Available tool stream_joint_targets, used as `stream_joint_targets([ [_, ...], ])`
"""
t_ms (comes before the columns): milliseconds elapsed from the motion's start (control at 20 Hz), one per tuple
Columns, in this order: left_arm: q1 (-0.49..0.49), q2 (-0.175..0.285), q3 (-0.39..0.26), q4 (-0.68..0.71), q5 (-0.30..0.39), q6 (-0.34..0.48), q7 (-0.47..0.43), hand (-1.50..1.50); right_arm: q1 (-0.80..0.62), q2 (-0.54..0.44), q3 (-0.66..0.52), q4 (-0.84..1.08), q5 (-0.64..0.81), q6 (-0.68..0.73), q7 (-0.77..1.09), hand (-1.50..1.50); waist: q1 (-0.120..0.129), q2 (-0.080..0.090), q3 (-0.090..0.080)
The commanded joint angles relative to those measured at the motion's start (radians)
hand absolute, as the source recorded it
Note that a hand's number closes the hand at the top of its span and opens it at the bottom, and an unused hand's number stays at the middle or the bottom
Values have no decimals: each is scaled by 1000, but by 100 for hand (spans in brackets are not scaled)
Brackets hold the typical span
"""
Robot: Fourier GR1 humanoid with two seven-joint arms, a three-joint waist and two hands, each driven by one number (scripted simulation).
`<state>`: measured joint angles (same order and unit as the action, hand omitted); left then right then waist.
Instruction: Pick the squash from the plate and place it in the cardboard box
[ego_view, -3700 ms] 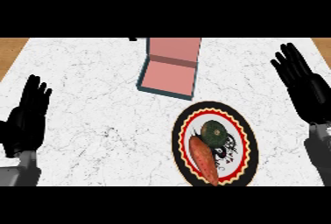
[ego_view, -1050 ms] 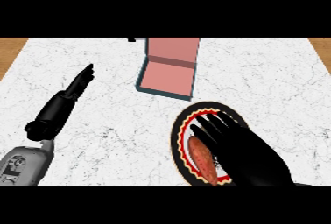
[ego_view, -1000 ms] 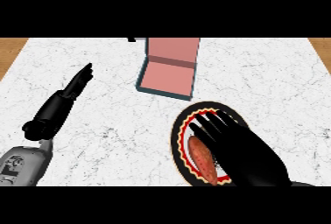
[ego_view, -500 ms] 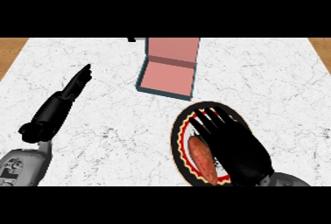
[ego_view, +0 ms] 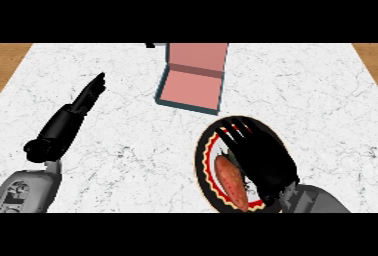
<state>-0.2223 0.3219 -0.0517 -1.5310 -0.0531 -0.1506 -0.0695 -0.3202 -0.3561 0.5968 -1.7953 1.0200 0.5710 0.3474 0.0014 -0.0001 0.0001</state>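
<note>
The plate (ego_view: 202, 161), round with a red and black patterned rim, lies on the counter at the lower right. My right hand (ego_view: 260, 159) rests palm down over it, fingers stretched out over the spot where the dark green squash sits. The squash is almost wholly hidden under that hand. The cardboard box (ego_view: 190, 88), pink inside with dark outer walls, stands open beyond the plate, its lid folded back. My left hand (ego_view: 87, 96) hovers at the left, fingers straight and seen edge-on, holding nothing.
An orange-red long vegetable (ego_view: 227, 180) lies on the plate beside my right hand. The white marble counter (ego_view: 125, 145) spreads between the two arms. Brown floor shows past the counter's far corners.
My right hand came down from the right edge onto the plate and stretched out over the squash, hiding it. The left hand swung inward and turned edge-on.
</note>
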Motion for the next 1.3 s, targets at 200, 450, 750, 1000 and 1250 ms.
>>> stream_joint_targets([
  [200,18,-65,-6,-17,-65,3,7,0,6,25,-54,97,65,2,-137,-150,0,0,0],
  [450,2,-32,52,-36,-36,-47,29,0,33,27,-70,208,156,-116,-162,-150,1,0,0],
  [750,21,-39,81,31,-62,-85,-57,0,73,64,-100,208,205,-112,-200,-150,-1,0,0],
  [1000,94,-101,18,-93,-108,-44,-2,0,3,76,-134,328,205,-126,-299,150,5,0,0],
  [1250,47,-85,54,-100,-75,-76,45,0,-15,78,-103,329,251,-254,-397,150,4,0,0],
])
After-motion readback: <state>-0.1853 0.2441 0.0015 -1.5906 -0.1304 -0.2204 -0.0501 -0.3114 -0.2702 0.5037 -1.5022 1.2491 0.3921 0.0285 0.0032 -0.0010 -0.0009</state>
